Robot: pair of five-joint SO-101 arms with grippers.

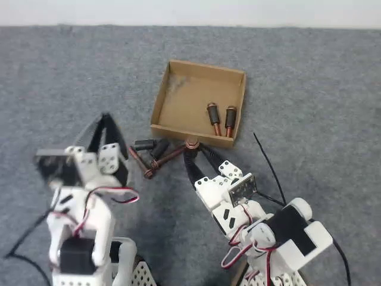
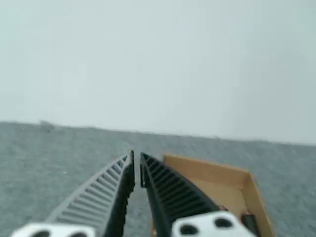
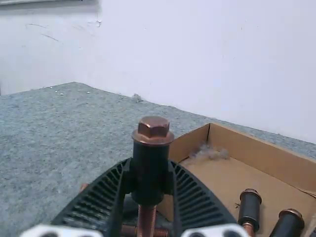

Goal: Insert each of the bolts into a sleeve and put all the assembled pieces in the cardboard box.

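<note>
The right hand (image 1: 193,150), at lower centre of the overhead frame, is clamped on a black sleeve (image 3: 149,160) with a copper bolt (image 3: 152,129) through it; the bolt's head sits on top and its shank shows below the sleeve; the piece stands upright between the fingers, just outside the near wall of the cardboard box (image 1: 196,67). The box lies at upper centre on the grey surface (image 1: 309,89); two finished pieces (image 1: 213,116) lie side by side in its lower right corner, not quite touching. The left hand (image 1: 106,121), at lower left, has its fingers drawn together to a thin slit with nothing between them. Left of the held piece, two loose sleeves (image 1: 144,145) and two loose bolts (image 1: 169,156) lie on the surface near the box's front wall.
</note>
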